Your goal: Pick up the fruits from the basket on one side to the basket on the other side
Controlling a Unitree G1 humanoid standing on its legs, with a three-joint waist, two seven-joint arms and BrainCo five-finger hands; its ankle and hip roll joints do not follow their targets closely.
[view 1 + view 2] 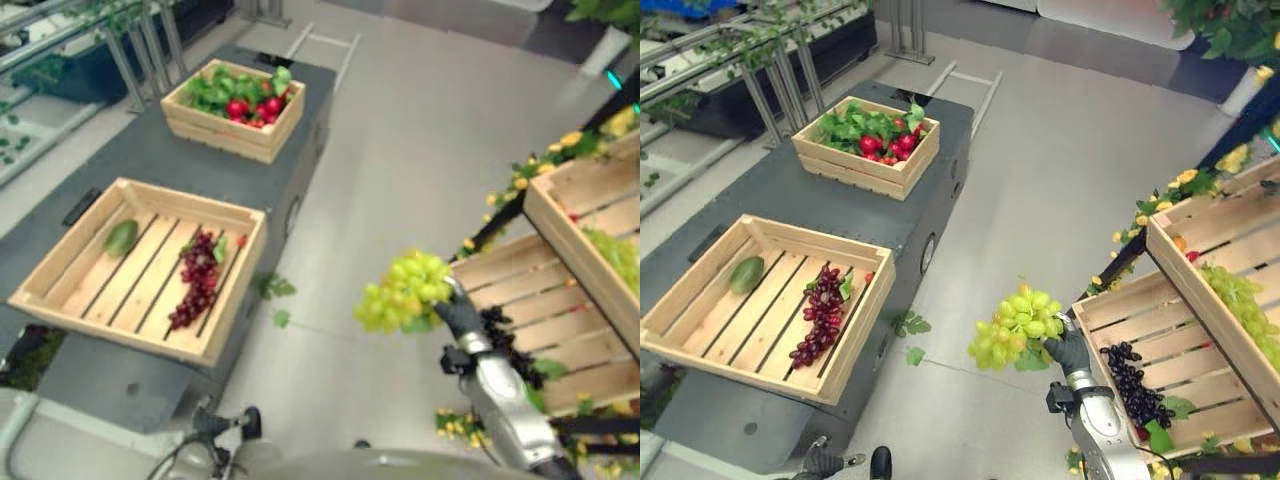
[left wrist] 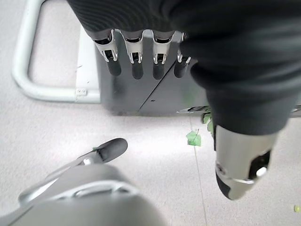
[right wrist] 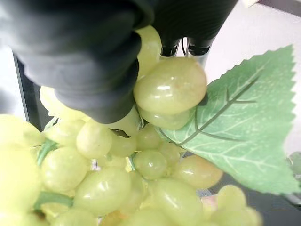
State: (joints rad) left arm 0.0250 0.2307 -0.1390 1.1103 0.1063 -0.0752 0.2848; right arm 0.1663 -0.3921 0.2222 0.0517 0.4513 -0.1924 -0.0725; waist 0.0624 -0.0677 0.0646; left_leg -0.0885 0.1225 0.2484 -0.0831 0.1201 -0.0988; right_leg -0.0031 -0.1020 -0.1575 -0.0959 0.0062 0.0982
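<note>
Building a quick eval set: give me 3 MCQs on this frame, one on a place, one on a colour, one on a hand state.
1. Where is the green grape bunch?
A. In the near crate on the grey platform
B. In the right hand, above the floor between the platform and the right-side crates
C. In the far crate with the red fruit

2. What colour is the grape bunch lying in the near crate?
A. Dark red
B. Yellow
C. White

3. What state is the left hand in?
A. Closed on grapes
B. Closed on a crate rim
C. Open, holding nothing

Key: 1 B, the right hand grips the green grape bunch over bare floor. 2 A, the dark red bunch lies in the near crate. 3 C, the left hand shows straight fingers over the floor.
</note>
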